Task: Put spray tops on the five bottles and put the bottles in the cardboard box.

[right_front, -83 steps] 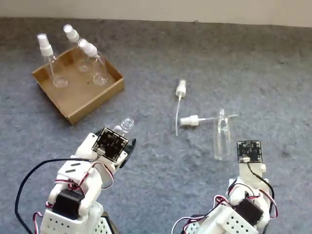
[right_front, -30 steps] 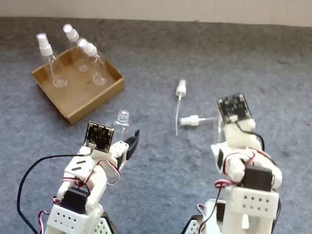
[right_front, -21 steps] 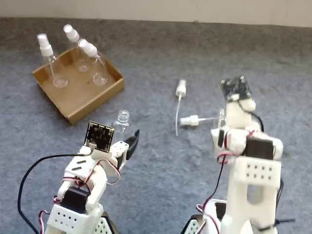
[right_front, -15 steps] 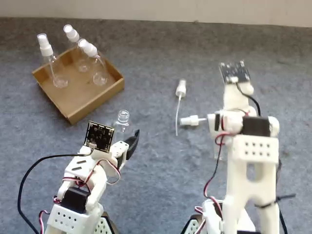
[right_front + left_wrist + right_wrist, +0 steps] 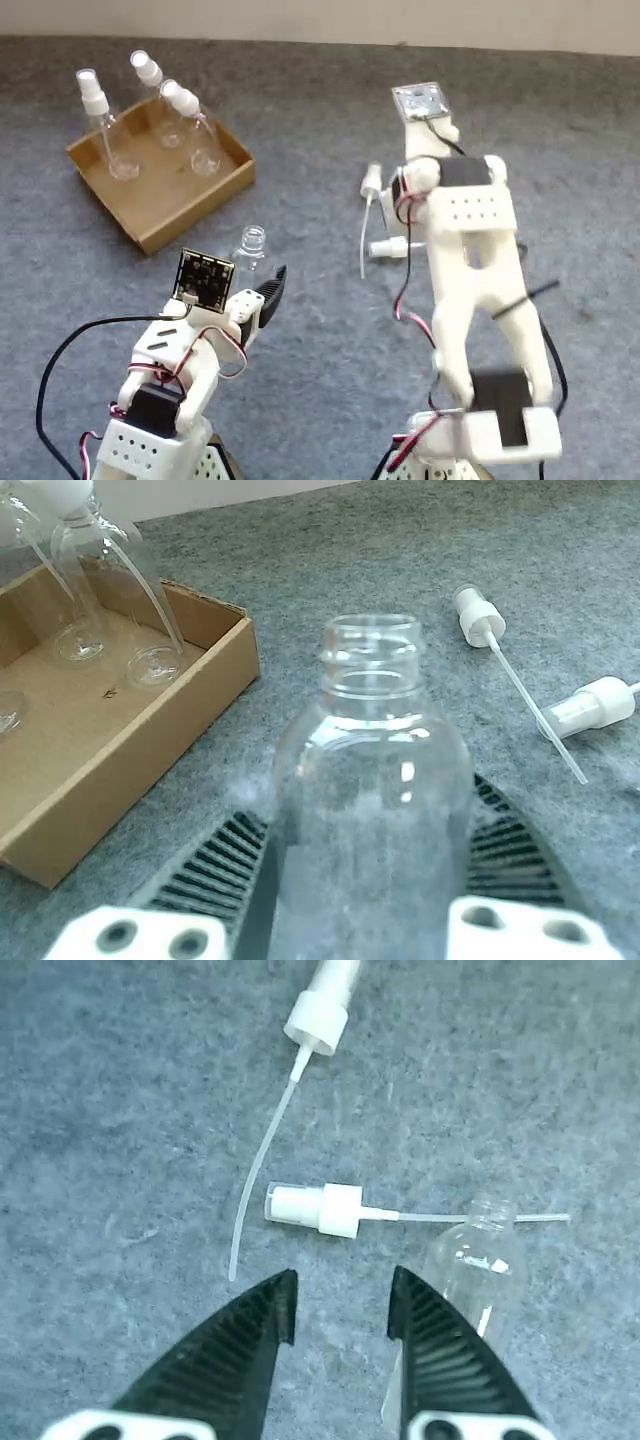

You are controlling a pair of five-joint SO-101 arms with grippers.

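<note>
My left gripper [image 5: 366, 810] grips an uncapped bottle [image 5: 371, 720], cardboard box [image 5: 150, 202] at its 10 o'clock. Right gripper [image 5: 341, 1305] hangs open over a spray top [image 5: 318, 1209].

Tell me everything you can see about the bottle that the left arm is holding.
The bottle is clear, plastic-looking and round-shouldered. Its short threaded neck is open, with no spray top on it, and it looks empty. It stands upright, clamped at its body between the black ribbed fingers of the left gripper. It is beside the cardboard box, apart from it. Its base is hidden.
</note>
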